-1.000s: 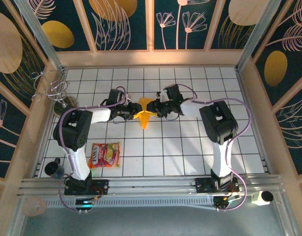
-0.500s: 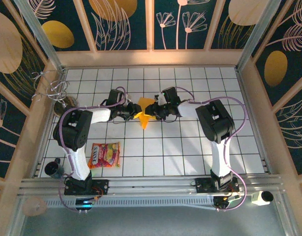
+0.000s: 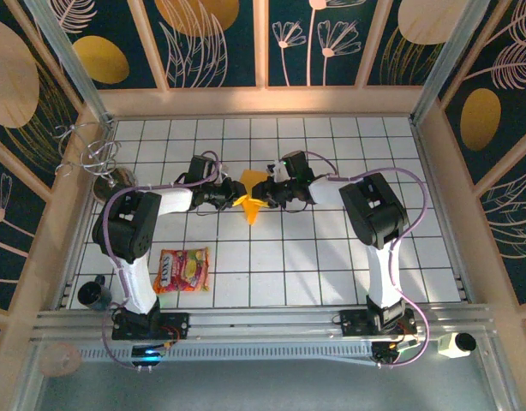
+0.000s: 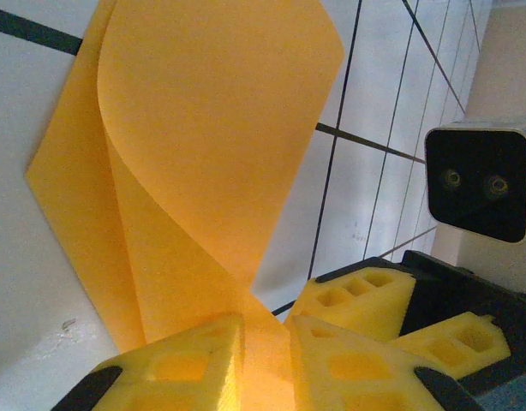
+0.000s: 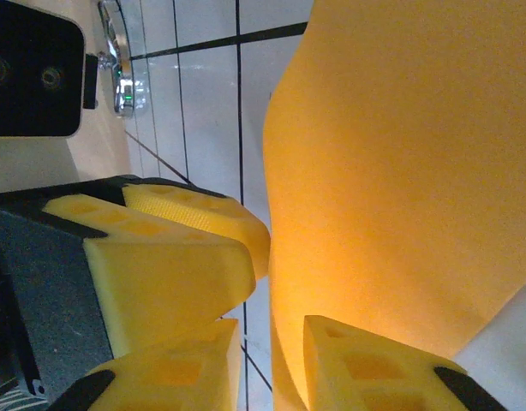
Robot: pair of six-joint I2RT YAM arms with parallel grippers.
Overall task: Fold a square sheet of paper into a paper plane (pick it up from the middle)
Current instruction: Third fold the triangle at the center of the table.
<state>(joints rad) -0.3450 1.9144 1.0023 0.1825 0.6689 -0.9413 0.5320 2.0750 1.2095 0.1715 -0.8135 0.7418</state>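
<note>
The square sheet of paper [image 3: 251,199], already folded to a point, sits mid-desk [image 3: 331,265] between both arms as the left pincer [image 4: 265,341] clamps its edge and the right pincer [image 3: 265,195], having edged inward, narrows around it, grip uncertain, apparently readying another crease.

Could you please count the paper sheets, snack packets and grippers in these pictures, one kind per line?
Orange-yellow paper sheet: 1
Red-and-yellow snack packet: 1
Grippers: 2, the left gripper and the right gripper
Total: 4
</note>
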